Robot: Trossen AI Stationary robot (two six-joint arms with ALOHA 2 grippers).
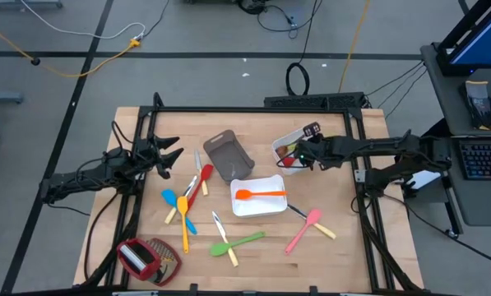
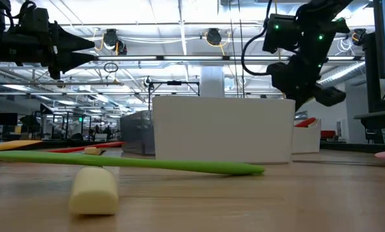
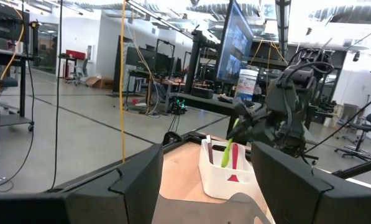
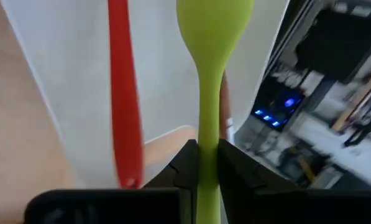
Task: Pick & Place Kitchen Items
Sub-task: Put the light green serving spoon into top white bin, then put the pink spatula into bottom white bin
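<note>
My right gripper (image 1: 299,155) hangs over an upright white bin (image 1: 288,149) at the table's far right, shut on a green spoon (image 4: 211,74). A red utensil (image 4: 124,93) stands in that bin. An orange spoon (image 1: 260,194) lies in a white tray (image 1: 257,207) at mid-table. Loose on the wood lie a pink spoon (image 1: 303,230), a green spatula (image 1: 243,242), a yellow utensil (image 1: 185,222), a blue utensil (image 1: 176,205), a red utensil (image 1: 201,184) and pale-handled knives (image 1: 222,230). My left gripper (image 1: 173,156) waits open at the left, above the table. My right gripper pinches the green spoon's handle (image 4: 209,155) between its two fingers. The fingers slant down from the table's right side, and the spoon runs on ahead of them, bowl end leading. That end (image 3: 225,157) reaches down into the white bin; whether it touches the bin I cannot tell.
A grey-brown tray (image 1: 227,154) lies just far-left of the white tray. A red-and-silver thing with a woven part (image 1: 146,259) sits at the near left corner. Black frame rails (image 1: 360,189) run along the table's sides. Bare wood shows at the near right.
</note>
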